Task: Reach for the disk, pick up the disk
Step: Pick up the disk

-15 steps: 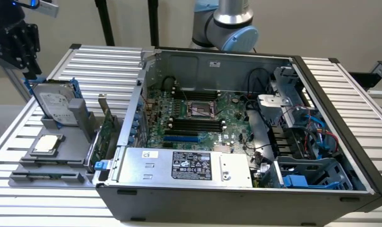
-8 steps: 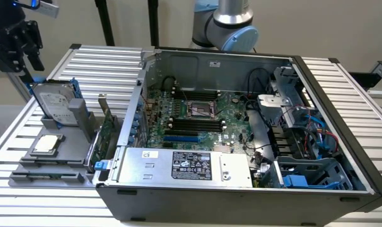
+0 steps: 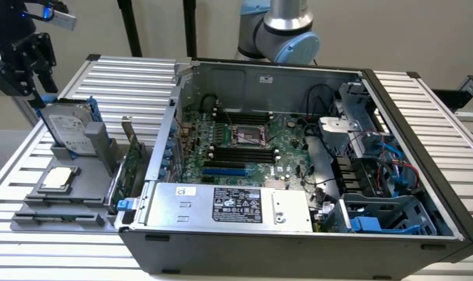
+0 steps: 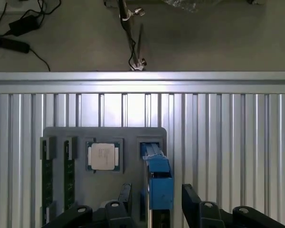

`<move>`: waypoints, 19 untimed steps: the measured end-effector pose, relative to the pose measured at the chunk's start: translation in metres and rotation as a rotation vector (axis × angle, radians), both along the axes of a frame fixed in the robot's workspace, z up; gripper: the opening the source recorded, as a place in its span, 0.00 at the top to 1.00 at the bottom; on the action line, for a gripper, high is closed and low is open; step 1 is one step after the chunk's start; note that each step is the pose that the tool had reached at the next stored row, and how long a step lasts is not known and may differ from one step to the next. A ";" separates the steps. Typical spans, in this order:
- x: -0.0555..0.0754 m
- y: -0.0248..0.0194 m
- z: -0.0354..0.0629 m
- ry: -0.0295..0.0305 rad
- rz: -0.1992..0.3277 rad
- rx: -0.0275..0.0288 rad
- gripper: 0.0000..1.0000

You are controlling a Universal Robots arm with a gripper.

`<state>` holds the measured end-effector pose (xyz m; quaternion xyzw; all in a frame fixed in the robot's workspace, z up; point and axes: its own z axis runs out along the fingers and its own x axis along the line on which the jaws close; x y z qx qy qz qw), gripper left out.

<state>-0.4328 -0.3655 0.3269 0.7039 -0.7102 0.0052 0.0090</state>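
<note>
Wrist view: the black gripper (image 4: 156, 192) hangs with fingers spread either side of the disk (image 4: 156, 166), clear of it. The flat grey-metal disk, edged by blue plastic rails, stands upright in a corner slot of the matte grey holder (image 4: 104, 135) on the ribbed aluminium table (image 4: 228, 142).

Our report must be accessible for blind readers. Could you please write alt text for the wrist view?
The open gripper hangs over the disk, one finger on each side of its blue-railed edge. The disk stands upright in a slot of a grey holder, beside a square silver chip, on a ribbed metal table.
</note>
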 end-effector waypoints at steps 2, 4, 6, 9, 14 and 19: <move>0.000 0.0002 -0.0037 -0.0001 0.000 0.0000 0.46; 0.000 0.0003 -0.0074 -0.0001 0.000 0.0000 0.46; 0.000 0.0004 -0.0110 -0.0001 0.000 -0.0001 0.46; 0.000 0.0004 -0.0165 -0.0002 0.000 0.0000 0.46; 0.000 0.0004 -0.0256 -0.0001 0.000 0.0000 0.46; 0.000 0.0005 -0.0299 0.0001 0.001 0.0028 0.46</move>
